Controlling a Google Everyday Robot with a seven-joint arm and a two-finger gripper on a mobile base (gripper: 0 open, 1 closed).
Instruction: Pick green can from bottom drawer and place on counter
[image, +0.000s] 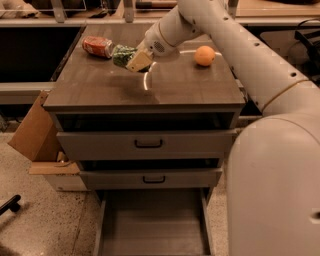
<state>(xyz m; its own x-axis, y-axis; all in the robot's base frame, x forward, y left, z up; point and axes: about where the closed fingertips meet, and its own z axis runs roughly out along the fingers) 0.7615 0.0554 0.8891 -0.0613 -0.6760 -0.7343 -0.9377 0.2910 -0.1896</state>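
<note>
The green can (122, 54) is lying sideways in my gripper (133, 60), which is opening to release it just above the back left part of the counter (145, 87). The can hangs close to the red-orange soda can (97, 46) lying on the counter. The white arm reaches in from the right. The bottom drawer (152, 222) is pulled open at the foot of the cabinet, and its floor is bare.
An orange (204, 55) sits on the counter's back right. Two closed grey drawer fronts with black handles (148, 144) face me. A cardboard box (35, 135) leans against the cabinet's left side. The arm's large white body (275, 190) fills the right foreground.
</note>
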